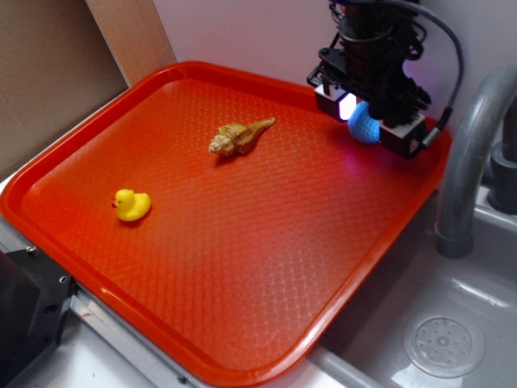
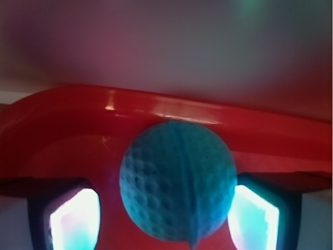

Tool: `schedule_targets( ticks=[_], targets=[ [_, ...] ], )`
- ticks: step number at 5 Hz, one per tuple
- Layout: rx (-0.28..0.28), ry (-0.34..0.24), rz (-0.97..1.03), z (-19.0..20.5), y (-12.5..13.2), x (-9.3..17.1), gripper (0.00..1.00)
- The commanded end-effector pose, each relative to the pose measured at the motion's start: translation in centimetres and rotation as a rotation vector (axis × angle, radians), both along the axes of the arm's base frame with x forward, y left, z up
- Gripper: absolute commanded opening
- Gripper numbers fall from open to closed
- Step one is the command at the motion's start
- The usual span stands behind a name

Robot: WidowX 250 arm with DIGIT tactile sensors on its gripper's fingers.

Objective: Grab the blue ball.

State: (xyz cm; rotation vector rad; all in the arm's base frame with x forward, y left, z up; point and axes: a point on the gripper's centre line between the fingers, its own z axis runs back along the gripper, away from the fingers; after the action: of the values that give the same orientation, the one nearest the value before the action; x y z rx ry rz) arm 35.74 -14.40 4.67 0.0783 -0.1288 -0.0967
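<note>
Clamping the blue ball (image 1: 363,124) (image 2: 178,187) between both pads at the far right corner of the red tray (image 1: 242,267) (image 2: 78,125), tool (image 1: 370,120) close to the raised rim, with open tray floor toward the shell (image 1: 239,137) and yellow duck (image 1: 131,204), no legible writing anywhere.

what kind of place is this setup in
Probably a toy kitchen or sink-side bench: a grey faucet arches over a sink basin with a drain, and an orange tray sits beside it.
</note>
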Motion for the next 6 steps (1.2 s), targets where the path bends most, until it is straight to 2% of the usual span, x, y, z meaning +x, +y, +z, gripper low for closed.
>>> schedule_targets(
  ticks=[1,2,4,5,6],
  targets=[
    [-0.187,-0.015,-0.105,2.2,0.6,0.9,0.0],
    [-0.196,0.003,-0.131,1.8,0.3,0.5,0.0],
    [-0.19,-0.024,-0.121,2.9,0.9,-0.5,0.0],
    [-0.199,-0.048,-0.029,6.2,3.3,-2.6,0.0],
    [-0.157,-0.079,0.135,11.2,7.8,-7.2,0.0]
  ],
)
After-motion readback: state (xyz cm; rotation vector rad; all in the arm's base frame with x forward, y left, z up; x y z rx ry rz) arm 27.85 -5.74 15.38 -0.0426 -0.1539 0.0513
